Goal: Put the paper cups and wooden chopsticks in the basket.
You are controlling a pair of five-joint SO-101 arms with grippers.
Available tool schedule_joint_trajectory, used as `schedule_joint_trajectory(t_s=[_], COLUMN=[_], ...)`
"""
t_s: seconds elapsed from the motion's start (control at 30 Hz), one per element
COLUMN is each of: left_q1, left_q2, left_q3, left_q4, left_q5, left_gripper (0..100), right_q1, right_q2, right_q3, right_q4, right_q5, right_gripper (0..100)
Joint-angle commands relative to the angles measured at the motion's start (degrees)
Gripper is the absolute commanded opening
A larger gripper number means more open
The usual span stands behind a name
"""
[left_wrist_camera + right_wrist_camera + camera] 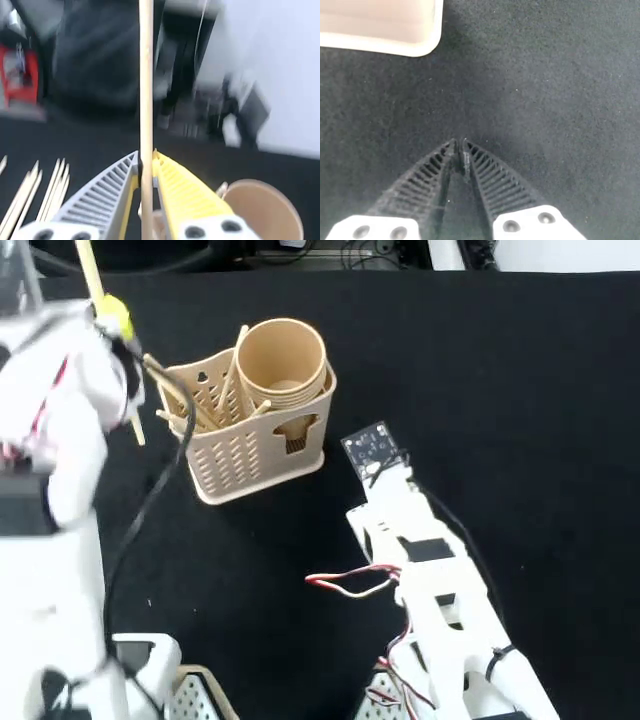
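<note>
While hanging low over the black table [520,390], pressed together on nothing: the right gripper [459,145], near the slotted beige basket [250,462]. Inside it, stacked tan paper cups [283,365] upright beside leaning pale chopsticks [232,370]. Beyond, clamped tight in the left gripper [146,159], one plain wooden chopstick [145,75] beside the basket

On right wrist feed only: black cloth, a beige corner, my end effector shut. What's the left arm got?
Observer: Left end effector is shut on one long wooden chopstick, held upright.
Operator: Cups in?
Observer: Stacked tan paper cups sit inside the beige perforated plastic basket.
Operator: Other sticks?
Observer: Several wooden chopsticks lean in the basket's other compartment, beside the cups.
</note>
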Motion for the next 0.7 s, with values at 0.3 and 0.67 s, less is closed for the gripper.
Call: schedule_joint_trajectory(t_s=[0.3,0.67], left_q1=[10.3,12.6], left_q2=[-37.5,-23.5], left_q3=[40.8,51.0], left_q4=[-40.8,-51.3], left_q5=[0.4,0.3], left_gripper=[3,3], right_q1=[-0.7,-0.7], right_q2=[-1.7,-1.7], right_q3=[-0.6,-0.6], right_q4=[-1.2,-1.2], right_q5=[0.4,0.4], right_gripper=[1.3,1.3])
